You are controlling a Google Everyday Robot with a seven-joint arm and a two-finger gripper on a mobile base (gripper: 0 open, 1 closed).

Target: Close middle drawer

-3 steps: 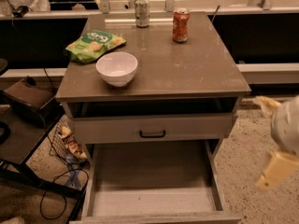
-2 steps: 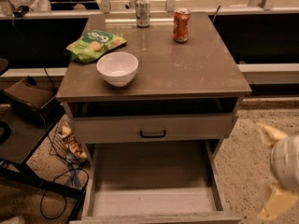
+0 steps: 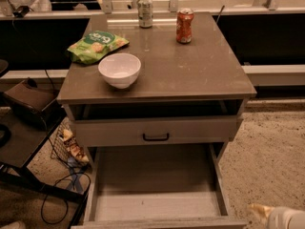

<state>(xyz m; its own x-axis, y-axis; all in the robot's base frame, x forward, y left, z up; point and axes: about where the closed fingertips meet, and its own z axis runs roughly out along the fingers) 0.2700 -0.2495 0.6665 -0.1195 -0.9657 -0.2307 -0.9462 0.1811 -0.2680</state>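
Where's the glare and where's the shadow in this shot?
Camera view: glare streaks the cabinet top by the silver can; the middle drawer is shaded at its back, paler in front; the gripper, bottom right corner, is brightly lit.

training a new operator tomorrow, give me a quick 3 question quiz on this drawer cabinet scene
1. True or false: the wide grey wood-grain middle drawer, the one with the pale floor, is pulled far out.
2. Where is the gripper? A) above the cabinet's flat surface B) low at the right, beside the open drawer's front corner C) inside the open drawer
3. How many drink cans stand at the back of the flat grey cabinet top?

Key:
1. True.
2. B.
3. Two: a silver can and an orange-red can.
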